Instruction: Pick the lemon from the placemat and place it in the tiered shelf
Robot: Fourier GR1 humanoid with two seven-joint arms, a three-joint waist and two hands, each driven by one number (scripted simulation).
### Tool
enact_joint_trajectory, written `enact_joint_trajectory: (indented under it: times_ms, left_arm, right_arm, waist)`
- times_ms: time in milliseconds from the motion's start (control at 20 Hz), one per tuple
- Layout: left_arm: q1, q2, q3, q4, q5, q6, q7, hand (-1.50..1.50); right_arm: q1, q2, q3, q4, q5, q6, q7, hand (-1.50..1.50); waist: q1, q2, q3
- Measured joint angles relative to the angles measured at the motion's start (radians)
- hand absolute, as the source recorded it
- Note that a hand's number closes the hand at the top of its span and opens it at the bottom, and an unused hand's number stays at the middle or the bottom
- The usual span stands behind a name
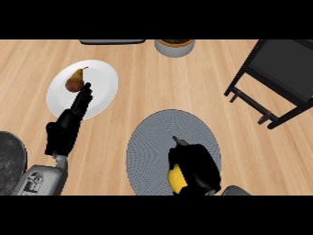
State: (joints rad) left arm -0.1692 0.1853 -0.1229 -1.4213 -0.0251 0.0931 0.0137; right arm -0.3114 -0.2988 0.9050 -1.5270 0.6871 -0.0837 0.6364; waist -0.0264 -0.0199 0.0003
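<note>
Your light wooden counter (186,87) carries a white plate (101,75) at the left, a grey round placemat (155,133) near the front, a black tiered shelf (284,75) at the right (seen from above), and a pot (175,47) at the far edge.

You see white plate (99,98) on wood counter (172,87), upper left; brown pear (75,81) lies on it, stem up. Grey pot (175,47) with greenery at top edge, dark flat object (111,41) just left of it, partly cut off.
</note>
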Motion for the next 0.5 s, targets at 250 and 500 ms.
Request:
enact_joint_trajectory:
  times_ms: [250, 500]
  left_arm:
    - [0.017, 0.005, 0.013, -0.003, -0.001, 0.011, -0.002, 0.0]
    - [0.038, 0.004, 0.019, -0.015, 0.0, 0.019, -0.011, 0.0]
  right_arm:
    - [0.108, -0.231, 0.006, -0.213, -0.107, -0.007, -0.287, 1.5]
    - [0.237, -0.418, -0.104, -0.418, -0.303, -0.042, -0.51, 1.5]
  waist:
    - [-0.03, 0.001, 0.002]
    - [-0.051, 0.006, 0.004]
